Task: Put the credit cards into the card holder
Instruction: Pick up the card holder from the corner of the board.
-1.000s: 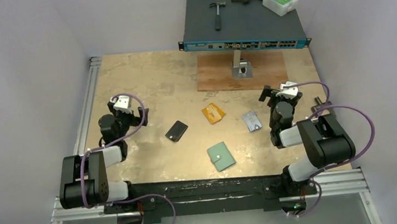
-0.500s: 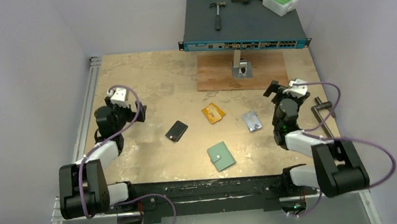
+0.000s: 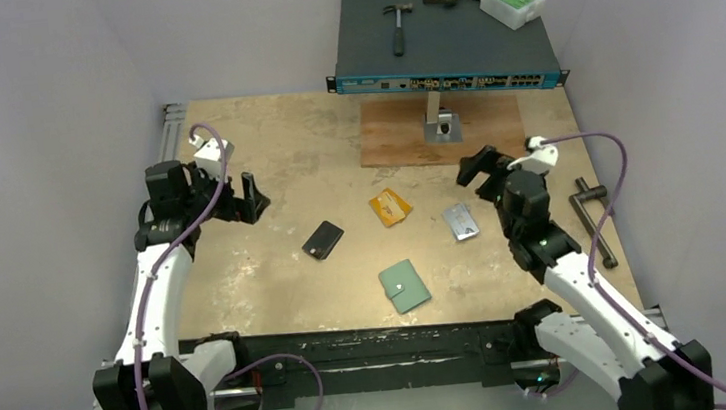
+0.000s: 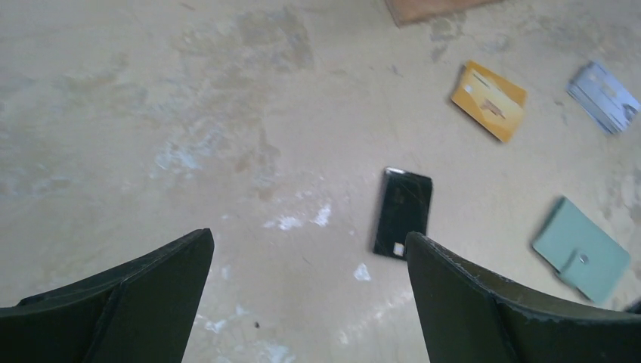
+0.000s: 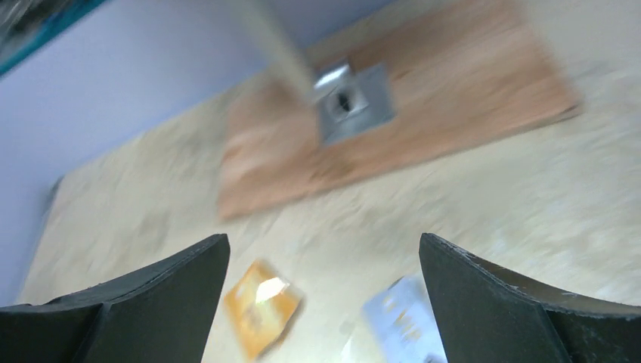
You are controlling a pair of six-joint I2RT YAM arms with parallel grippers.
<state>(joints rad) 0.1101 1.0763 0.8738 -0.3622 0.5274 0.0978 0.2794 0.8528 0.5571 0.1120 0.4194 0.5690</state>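
Two cards lay loose on the table [image 3: 263,144] in the overhead view: an orange card [image 3: 390,207] near the centre of the frame and a silver-grey card [image 3: 460,222] to its right, apart from each other. The teal card holder [image 3: 404,286] lay below them, apparently folded shut, and a black rectangle [image 3: 322,239] lay to their left. We saw the left gripper [image 3: 241,199] at the left of the frame and the right gripper [image 3: 479,168] just above the silver-grey card, both spread wide with nothing between the jaws. In the left wrist view the black rectangle sat near the centre, the orange card at the upper right, the silver-grey card at the right edge and the card holder at the lower right, its snap tab showing. In the blurred right wrist view the two cards showed along the bottom, below a wooden board [image 5: 393,113] carrying a metal bracket [image 5: 351,102]. We judged the cards light, stiff, slick and flat against the table, so hard to pinch from above. A hold across the long edges, perhaps after tipping one edge up, looked best. The card holder seemed soft and would need opening at its tab.
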